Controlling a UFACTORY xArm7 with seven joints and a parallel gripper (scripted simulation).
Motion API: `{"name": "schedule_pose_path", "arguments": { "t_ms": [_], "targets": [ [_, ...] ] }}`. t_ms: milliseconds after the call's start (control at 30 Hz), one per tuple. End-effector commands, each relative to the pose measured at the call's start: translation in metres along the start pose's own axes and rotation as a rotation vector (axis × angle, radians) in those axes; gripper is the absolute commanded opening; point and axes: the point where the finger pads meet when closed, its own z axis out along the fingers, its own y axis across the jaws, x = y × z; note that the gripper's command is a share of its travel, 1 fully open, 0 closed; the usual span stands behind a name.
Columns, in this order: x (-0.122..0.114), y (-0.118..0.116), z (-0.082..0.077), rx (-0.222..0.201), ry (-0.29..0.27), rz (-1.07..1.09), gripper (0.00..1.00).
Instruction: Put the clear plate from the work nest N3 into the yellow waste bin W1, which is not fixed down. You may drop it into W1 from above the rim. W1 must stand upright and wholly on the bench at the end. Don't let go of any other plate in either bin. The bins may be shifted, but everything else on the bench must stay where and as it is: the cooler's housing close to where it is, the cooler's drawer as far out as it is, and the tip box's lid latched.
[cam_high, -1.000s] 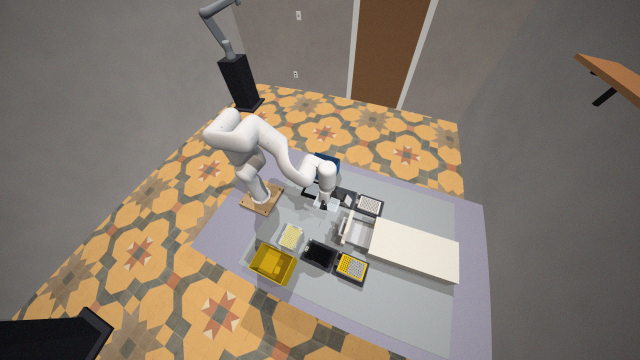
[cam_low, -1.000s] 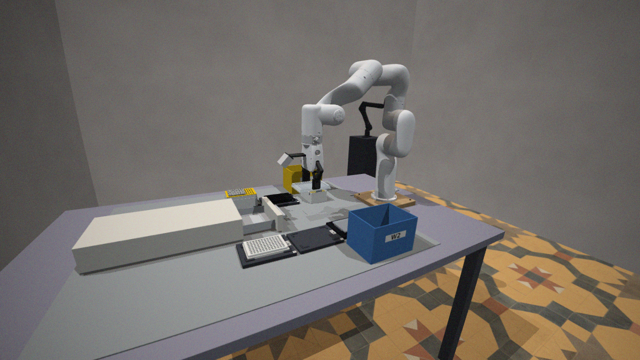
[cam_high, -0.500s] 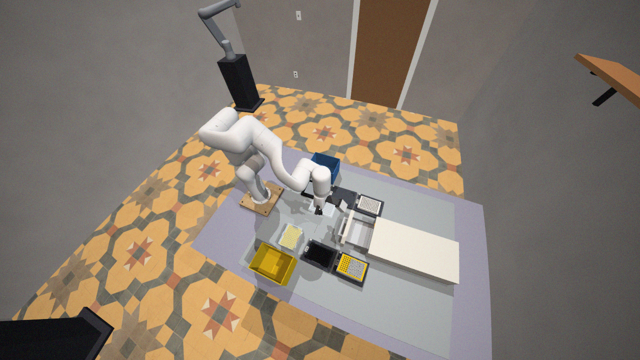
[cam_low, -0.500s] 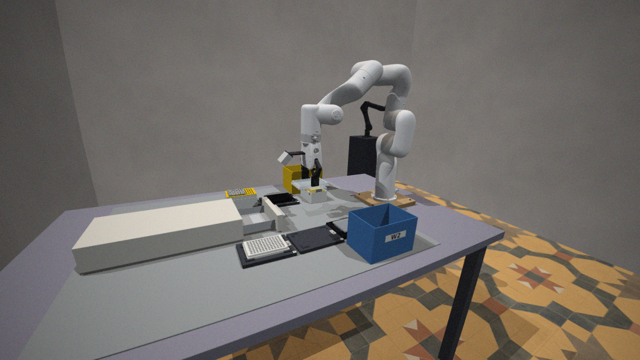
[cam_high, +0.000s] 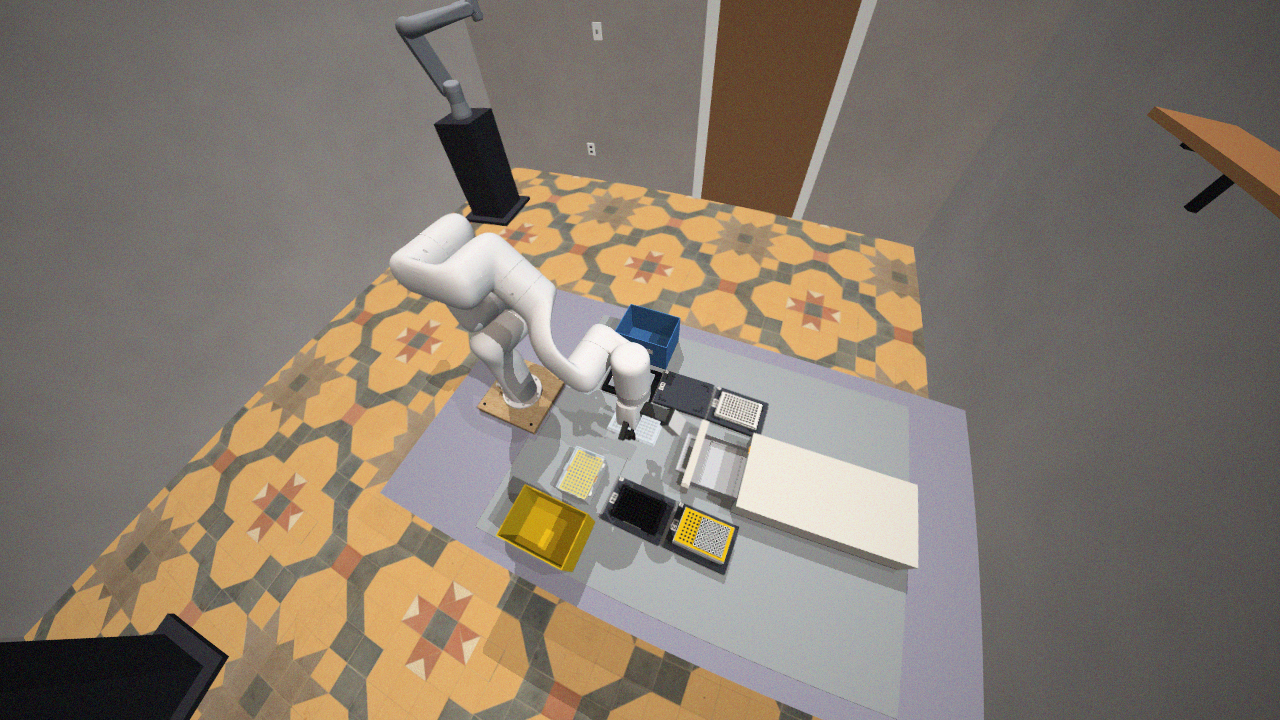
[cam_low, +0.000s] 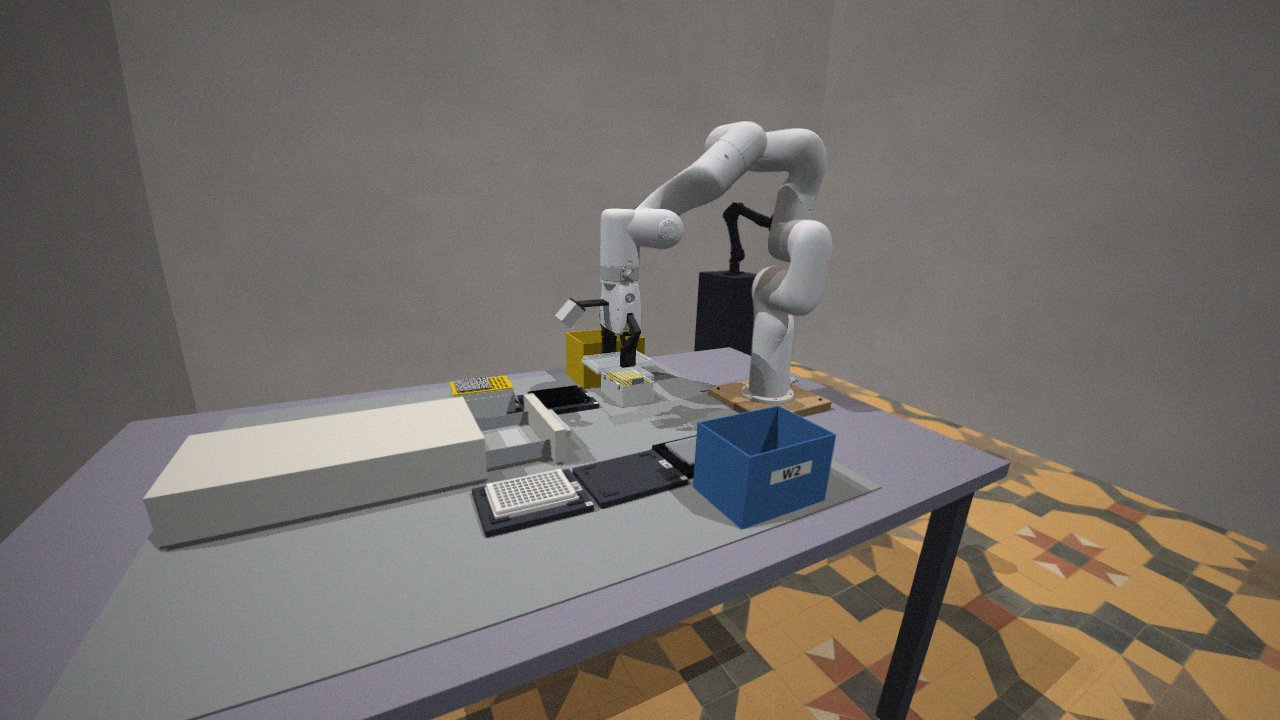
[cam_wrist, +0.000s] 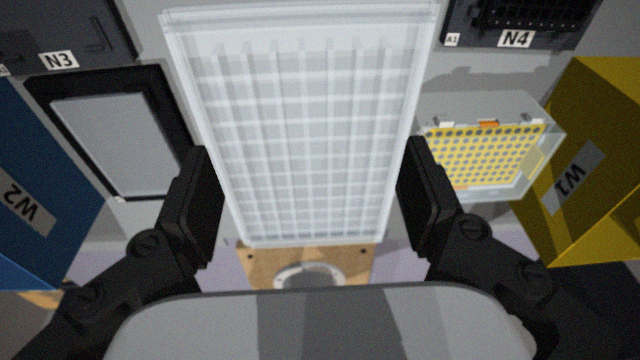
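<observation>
A: In the wrist view the clear plate (cam_wrist: 305, 135) ran nearly to the top edge; its far end was in view. Fingertip contact on its long sides was not resolved.

B: The blue bin W2 (cam_wrist: 35, 185) and yellow bin W1 (cam_wrist: 595, 165) were each cropped by a side edge. The tip box (cam_wrist: 487, 150) latch was blurred.

A: From above, the arm (cam_high: 572, 353) hid part of the nest by W2. The gripper (cam_high: 629, 433) was too small to read there.

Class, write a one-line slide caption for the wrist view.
Gripper holding the clear plate above the bench, yellow bin to one side, blue bin to the other.
</observation>
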Motion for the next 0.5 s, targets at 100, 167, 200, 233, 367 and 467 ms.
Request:
{"name": "schedule_pose_path", "arguments": {
  "t_ms": [100, 167, 200, 233, 367, 467],
  "targets": [
    [-0.005, 0.019, -0.002, 0.0, 0.005, 0.0, 0.0],
    [-0.006, 0.021, -0.002, 0.0, 0.005, 0.0, 0.0],
    [-0.007, 0.024, -0.002, 0.0, 0.005, 0.0, 0.0],
    [-0.008, 0.026, -0.002, 0.0, 0.005, 0.0, 0.0],
    [-0.011, 0.036, -0.002, 0.0, 0.005, 0.0, 0.0],
    [-0.014, 0.044, -0.002, 0.0, 0.005, 0.0, 0.0]
  ]
}}
